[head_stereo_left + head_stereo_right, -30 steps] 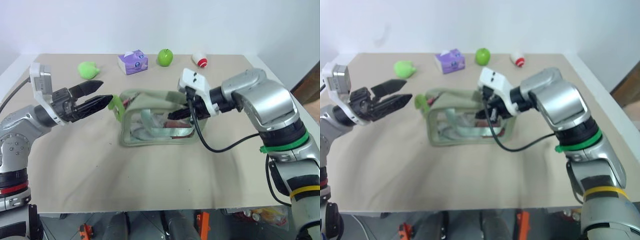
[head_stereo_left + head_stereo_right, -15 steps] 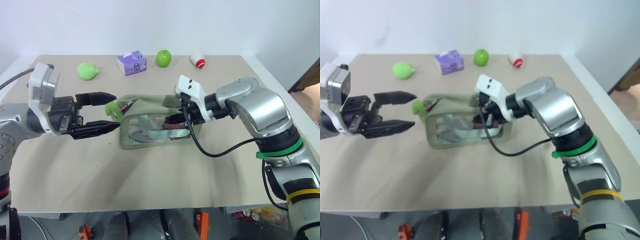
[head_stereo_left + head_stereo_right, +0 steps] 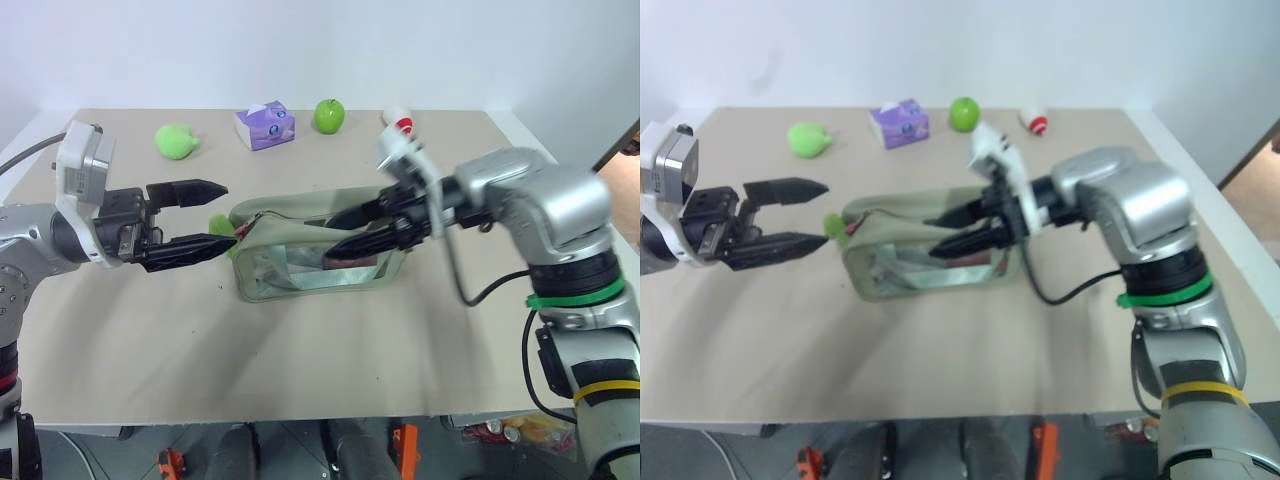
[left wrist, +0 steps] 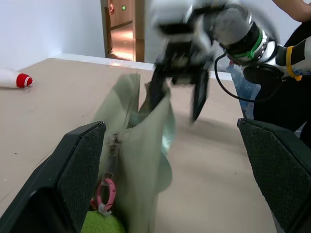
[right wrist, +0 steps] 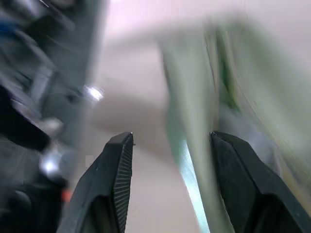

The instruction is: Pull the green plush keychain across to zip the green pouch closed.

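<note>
Two arms over the table, w/ the green pouch lying between them, biggest thing here. It sits mid-table, clear window facing the camera, top zipper edge running left-right and looking not yet zipped.

Main change: right gripper was clamped on the pouch's right end a sec ago; now its fingers have parted and it has lifted up off the fabric, pointing left over the top of the pouch, holding nothing. Pouch has dropped back flatter on the table. Meaning: the pouch isn't braced any more, so a pull on the zipper would prob just drag it along unless it's re-gripped.

Left gripper is spread fully wide, empty, level and pointing right, its two fingers bracketing the pouch's left end. It has drifted in a little vs. a sec ago but hasn't closed.

Green plush keychain sits at the pouch's left end, just by the lower left fingertip, not gripped. Left wrist view shows its fuzzy edge w/ the pink tag on the zipper pull.
</note>
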Robot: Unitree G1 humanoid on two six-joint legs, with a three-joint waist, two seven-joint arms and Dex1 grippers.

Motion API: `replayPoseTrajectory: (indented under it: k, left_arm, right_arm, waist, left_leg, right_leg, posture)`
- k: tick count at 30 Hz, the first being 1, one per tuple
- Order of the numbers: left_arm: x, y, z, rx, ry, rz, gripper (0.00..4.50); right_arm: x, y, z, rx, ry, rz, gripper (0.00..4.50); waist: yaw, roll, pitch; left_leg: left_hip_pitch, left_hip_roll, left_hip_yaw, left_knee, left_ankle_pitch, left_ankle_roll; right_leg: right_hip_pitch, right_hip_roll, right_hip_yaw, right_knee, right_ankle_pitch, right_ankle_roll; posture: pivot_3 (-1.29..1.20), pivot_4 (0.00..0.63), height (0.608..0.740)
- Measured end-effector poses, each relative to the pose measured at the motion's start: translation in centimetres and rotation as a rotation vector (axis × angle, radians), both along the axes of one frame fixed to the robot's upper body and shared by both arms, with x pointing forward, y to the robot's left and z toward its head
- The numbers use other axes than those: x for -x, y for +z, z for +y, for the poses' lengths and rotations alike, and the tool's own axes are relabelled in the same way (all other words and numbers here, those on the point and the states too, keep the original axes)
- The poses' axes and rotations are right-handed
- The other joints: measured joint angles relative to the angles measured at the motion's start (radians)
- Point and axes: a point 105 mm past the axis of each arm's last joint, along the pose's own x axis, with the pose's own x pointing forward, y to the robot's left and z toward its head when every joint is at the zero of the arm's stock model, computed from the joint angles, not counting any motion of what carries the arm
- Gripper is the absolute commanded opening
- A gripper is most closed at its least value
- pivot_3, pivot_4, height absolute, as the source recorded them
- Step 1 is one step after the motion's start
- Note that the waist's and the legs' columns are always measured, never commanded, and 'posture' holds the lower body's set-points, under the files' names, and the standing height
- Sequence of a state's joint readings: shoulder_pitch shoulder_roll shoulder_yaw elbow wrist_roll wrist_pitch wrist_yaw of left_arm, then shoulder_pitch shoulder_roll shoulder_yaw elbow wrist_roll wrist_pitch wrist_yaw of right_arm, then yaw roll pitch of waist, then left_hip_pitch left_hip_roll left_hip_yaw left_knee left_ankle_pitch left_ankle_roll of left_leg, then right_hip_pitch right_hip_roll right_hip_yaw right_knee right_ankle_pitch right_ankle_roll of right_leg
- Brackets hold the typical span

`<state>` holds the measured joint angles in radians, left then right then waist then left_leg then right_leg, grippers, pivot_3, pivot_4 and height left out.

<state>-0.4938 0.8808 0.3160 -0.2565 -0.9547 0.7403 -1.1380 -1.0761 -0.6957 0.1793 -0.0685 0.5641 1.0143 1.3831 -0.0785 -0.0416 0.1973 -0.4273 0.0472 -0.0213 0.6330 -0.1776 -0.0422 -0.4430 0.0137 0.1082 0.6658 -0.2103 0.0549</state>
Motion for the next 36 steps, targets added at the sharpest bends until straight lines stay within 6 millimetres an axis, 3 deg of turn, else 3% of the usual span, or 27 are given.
replayPoseTrajectory:
  k: [3,7,9,13,15,21,36]
  left_arm:
    - [-0.4,0.2,0.2,0.027,0.006,0.006,4.5]
    - [-0.7,0.2,0.2,0.056,0.014,0.014,4.5]
    - [-0.7,0.1,0.2,0.059,0.014,0.017,4.5]
    - [-0.9,-0.7,0.9,0.069,0.054,0.05,4.5]
    - [-1.0,-0.9,1.7,0.076,0.087,0.067,4.5]
    - [-1.2,-1.7,2.2,0.057,0.118,0.089,4.5]
    - [-1.1,-2.5,2.9,0.117,0.189,0.126,4.5]
  right_arm:
    - [0.6,3.7,-1.4,-0.124,0.047,-0.016,2.59]
    - [0.0,5.8,-3.2,-0.211,-0.004,-0.025,2.59]
    - [-0.3,5.2,-4.5,-0.193,-0.05,-0.053,2.59]
    - [-2.0,0.7,-9.5,-0.011,-0.257,-0.095,2.59]
    - [-2.4,-1.2,-11.0,0.028,-0.311,-0.073,2.59]
    - [-3.0,-2.3,-11.6,0.043,-0.353,-0.094,2.59]
    - [-5.0,-4.2,-10.9,-0.01,-0.408,-0.072,2.59]
  waist:
    - [0.0,0.0,0.0]
    - [0.0,0.0,0.0]
    - [0.0,0.0,0.0]
    - [0.005,0.0,0.0]
    - [0.003,0.001,0.0]
    - [-0.011,0.004,0.002]
    - [-0.011,0.004,0.002]
  left_leg:
    - [0.0,0.0,0.0,0.0,0.0,0.0]
    - [0.0,0.0,0.0,0.0,0.0,0.0]
    - [0.0,0.0,0.0,0.0,0.0,0.0]
    - [-0.001,-0.001,0.001,-0.001,-0.001,0.0]
    - [-0.001,-0.001,0.002,-0.001,-0.001,0.0]
    - [0.003,0.001,0.002,-0.001,-0.001,0.0]
    - [0.002,0.0,0.002,-0.001,-0.001,0.0]
  right_leg:
    - [0.0,0.0,0.0,0.0,0.0,0.0]
    - [0.0,0.0,0.0,0.0,0.0,0.0]
    - [0.0,0.0,0.0,0.0,-0.001,-0.001]
    - [0.0,-0.001,0.0,-0.001,-0.003,0.0]
    - [-0.001,-0.002,0.001,-0.001,-0.003,0.0]
    - [0.0,0.0,0.001,0.0,-0.001,-0.001]
    - [0.001,0.0,0.002,0.0,-0.001,0.0]
  posture:
    - [0.0,0.15,0.74]
    - [0.0,0.15,0.74]
    - [0.0,0.15,0.74]
    - [0.0,0.15,0.74]
    - [0.0,0.15,0.74]
    - [0.0,0.15,0.74]
    - [0.0,0.15,0.74]
